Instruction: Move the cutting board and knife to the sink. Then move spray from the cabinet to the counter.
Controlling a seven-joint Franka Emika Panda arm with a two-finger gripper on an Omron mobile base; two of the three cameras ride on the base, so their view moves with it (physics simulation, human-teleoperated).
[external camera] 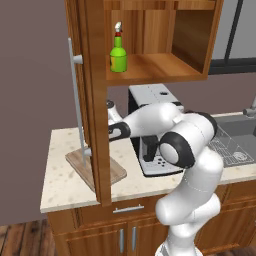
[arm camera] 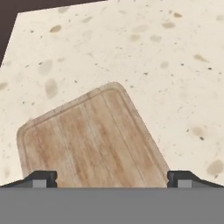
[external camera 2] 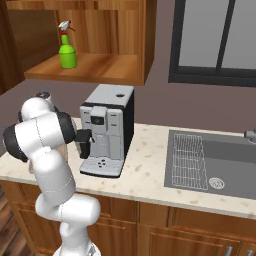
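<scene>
The cutting board lies flat on the counter just under my gripper. Its fingertips stand wide open at either side of the board's near end, holding nothing. From the left base view the cutting board sits at the counter's left end, partly behind the open cabinet door. The green spray stands on the cabinet shelf. The sink is at the far right. The knife is out of view.
A coffee machine stands on the counter between the board and the sink. The spray sits near the left end of the cabinet shelf. The door's silver handle hangs above the board.
</scene>
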